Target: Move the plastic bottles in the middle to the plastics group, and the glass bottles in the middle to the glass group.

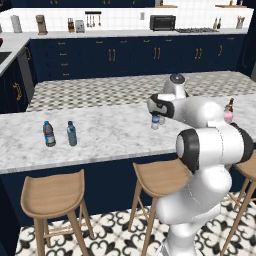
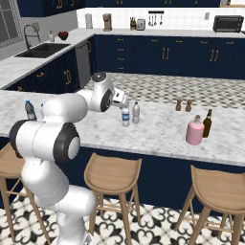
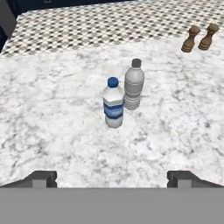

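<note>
Two small clear plastic bottles stand together mid-counter: one with a blue label and a plain greyish one just behind it. My gripper hovers open, above and short of them, with nothing between its fingertips. Far to the left stand the dark grey bottle and the teal bottle of the plastics group. At the right, the pink glass bottle stands beside the slim brown bottle.
Two small brown shakers stand behind the middle bottles, towards the counter's far edge. The marble island counter has wooden stools along its near side. My white arm blocks part of the counter in both base views.
</note>
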Motion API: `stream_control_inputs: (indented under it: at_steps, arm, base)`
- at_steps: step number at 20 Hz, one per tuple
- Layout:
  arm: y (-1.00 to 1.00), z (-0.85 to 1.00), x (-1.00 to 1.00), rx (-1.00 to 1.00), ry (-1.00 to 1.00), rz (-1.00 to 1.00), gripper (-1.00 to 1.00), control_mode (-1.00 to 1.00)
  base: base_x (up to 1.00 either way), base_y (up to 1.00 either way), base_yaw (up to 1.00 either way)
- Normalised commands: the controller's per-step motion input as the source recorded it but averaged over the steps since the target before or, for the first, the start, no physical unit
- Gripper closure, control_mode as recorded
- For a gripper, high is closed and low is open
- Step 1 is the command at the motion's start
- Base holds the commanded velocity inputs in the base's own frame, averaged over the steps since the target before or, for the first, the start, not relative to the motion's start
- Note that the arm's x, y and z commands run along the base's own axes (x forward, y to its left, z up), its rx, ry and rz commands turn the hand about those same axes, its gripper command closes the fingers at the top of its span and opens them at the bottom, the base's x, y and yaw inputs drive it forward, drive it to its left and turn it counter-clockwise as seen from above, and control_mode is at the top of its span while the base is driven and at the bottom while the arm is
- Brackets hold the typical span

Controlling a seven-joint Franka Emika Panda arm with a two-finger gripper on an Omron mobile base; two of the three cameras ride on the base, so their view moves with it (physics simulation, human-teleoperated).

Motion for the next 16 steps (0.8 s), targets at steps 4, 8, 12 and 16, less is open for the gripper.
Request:
stream_control_inputs:
  at_steps: [4,8,12,16]
  arm:
    - [0.00,-0.01,0.41,0.00,0.07,-0.06,-1.00,-1.00]
    - [-0.06,-0.37,0.60,-0.03,0.09,0.00,-1.00,-1.00]
    - [-0.17,-0.73,0.42,0.02,-0.03,0.00,-1.00,-1.00]
    - [-0.26,-0.23,0.37,0.01,-0.04,0.00,-1.00,-1.00]
  base:
    - [0.00,0.00,0.00]
    - [0.00,0.00,0.00]
    - [0.00,0.00,0.00]
    - [0.00,0.00,0.00]
